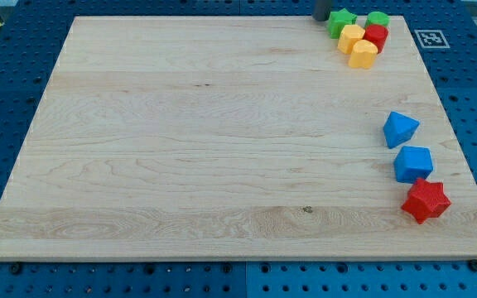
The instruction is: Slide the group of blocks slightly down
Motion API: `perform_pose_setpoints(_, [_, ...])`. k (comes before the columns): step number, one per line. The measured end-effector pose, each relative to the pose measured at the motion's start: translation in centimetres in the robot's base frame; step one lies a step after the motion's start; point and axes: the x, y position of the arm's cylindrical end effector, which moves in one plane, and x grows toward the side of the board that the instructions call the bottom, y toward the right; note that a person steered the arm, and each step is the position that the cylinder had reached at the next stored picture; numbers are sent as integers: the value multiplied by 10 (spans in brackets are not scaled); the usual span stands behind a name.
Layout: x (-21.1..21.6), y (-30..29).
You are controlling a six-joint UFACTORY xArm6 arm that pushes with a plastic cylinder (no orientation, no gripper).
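A tight group of blocks sits at the view's top right corner of the wooden board: a green star, a green block, a yellow block, a red block and a yellow hexagon-like block. My tip is a dark rod at the view's top edge, just left of the green star, close to it or touching it.
Along the board's right side lie a blue block, a second blue block below it, and a red star at the lower right. A fiducial marker sits off the board on the blue table.
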Motion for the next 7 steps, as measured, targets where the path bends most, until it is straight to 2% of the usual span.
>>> perform_pose_setpoints(2, [0, 37])
perform_pose_setpoints(3, [18, 39])
perform_pose_setpoints(5, [67, 24])
perform_pose_setpoints(7, [84, 2])
